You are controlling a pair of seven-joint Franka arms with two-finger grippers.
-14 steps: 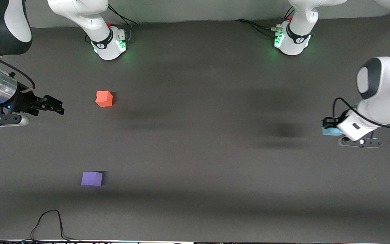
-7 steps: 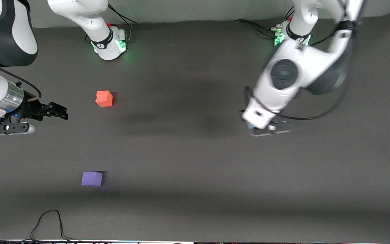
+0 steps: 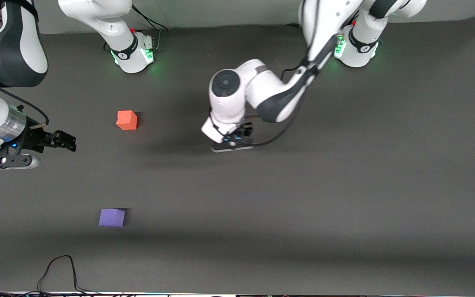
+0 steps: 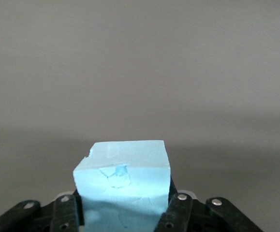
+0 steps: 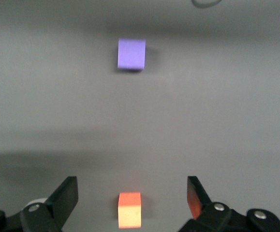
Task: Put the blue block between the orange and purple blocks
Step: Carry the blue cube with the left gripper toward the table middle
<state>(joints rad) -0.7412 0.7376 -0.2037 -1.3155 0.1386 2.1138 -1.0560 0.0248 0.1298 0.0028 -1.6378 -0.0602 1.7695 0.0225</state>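
Since a moment ago, your left claw (image 4: 125, 212) has swung from its own end of the desk (image 3: 344, 206) toward the middle, clamping the small sky-blue foam cube (image 4: 123, 186). You're mid-carry. Next, travel on toward the right arm's end and lower it between the orange-red cube (image 3: 127, 120) and the nearer violet cube (image 3: 111, 217). Your right claw (image 5: 130, 198) waits, spread open.

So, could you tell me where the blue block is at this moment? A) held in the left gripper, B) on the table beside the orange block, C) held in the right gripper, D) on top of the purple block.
A: the left wrist view shows the blue block clamped between the left gripper's fingers.
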